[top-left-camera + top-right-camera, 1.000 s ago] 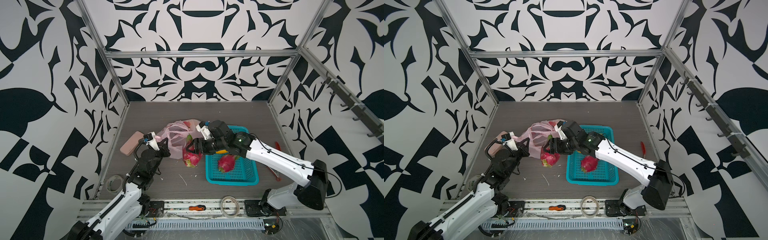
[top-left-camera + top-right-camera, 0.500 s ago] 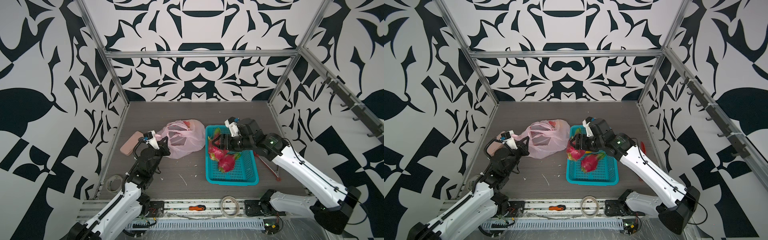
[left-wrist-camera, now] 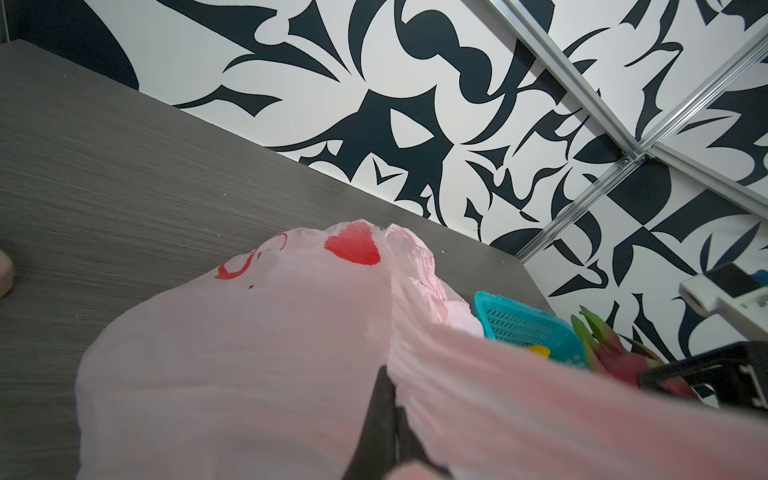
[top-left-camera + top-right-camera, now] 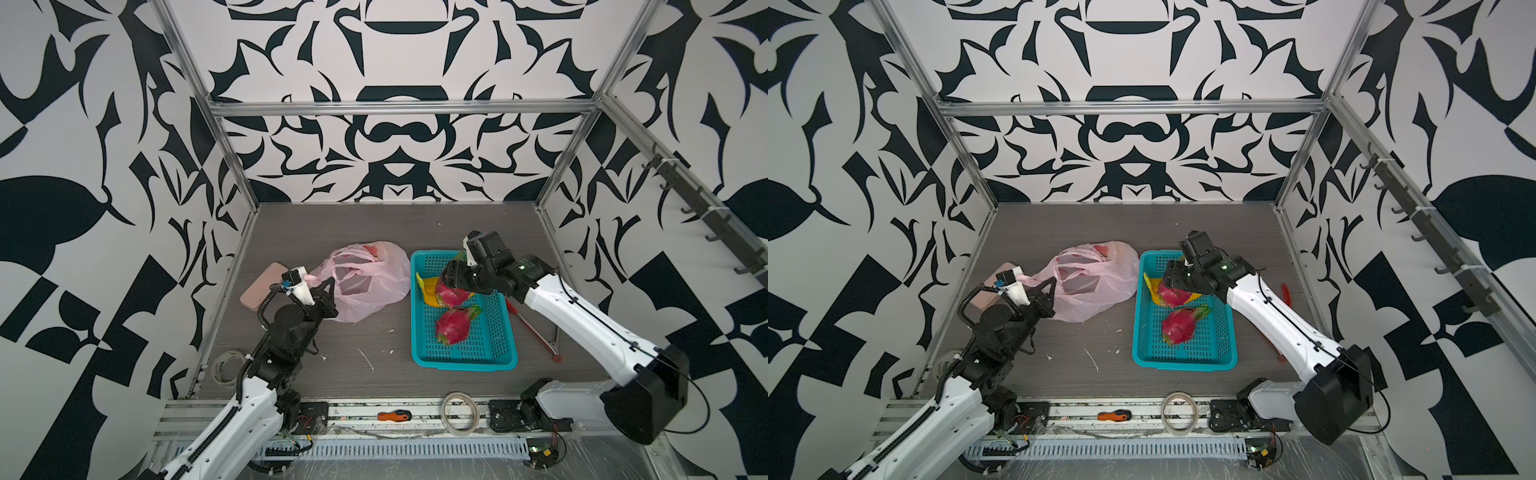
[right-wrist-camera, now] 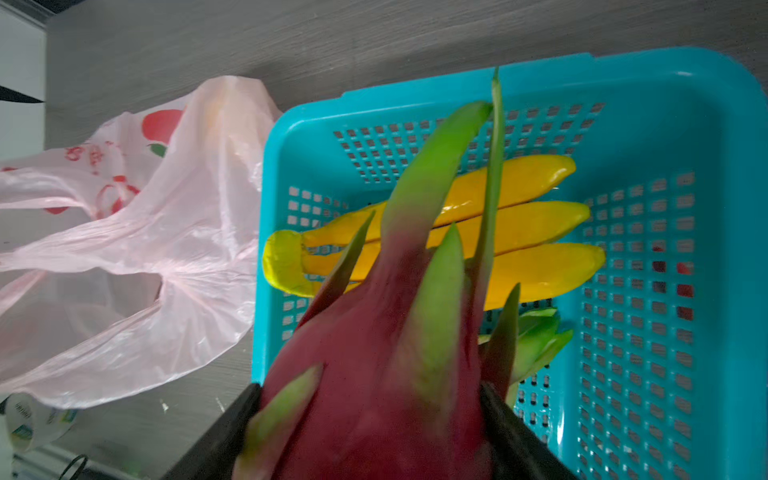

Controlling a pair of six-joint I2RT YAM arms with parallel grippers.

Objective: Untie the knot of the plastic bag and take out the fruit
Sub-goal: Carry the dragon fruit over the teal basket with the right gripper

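Right end effector point(image 4: 452, 281) clamps a dragon fruit point(image 4: 454, 295) over the teal basket point(image 4: 461, 361), centre-right, while left end effector point(image 4: 329, 289) pinches the plastic bag point(image 4: 376, 286).

The plastic bag point(image 4: 386, 272) was seen to be of thin, translucent pale-pink film, finely creased and faintly glossy, with a red mark printed on it, and the basket point(image 4: 463, 362) was shown as smooth, glossy teal plastic pierced with small square holes. In the right wrist view the banana bunch point(image 5: 519, 216) was rendered smooth and shiny yellow, while the dragon fruit point(image 5: 374, 353) was marked by dull magenta skin and waxy green-tipped scales. The tabletop point(image 4: 353, 224) was finished in matt grey wood grain, and the frame rails point(image 4: 395, 109) were made of pale brushed metal.
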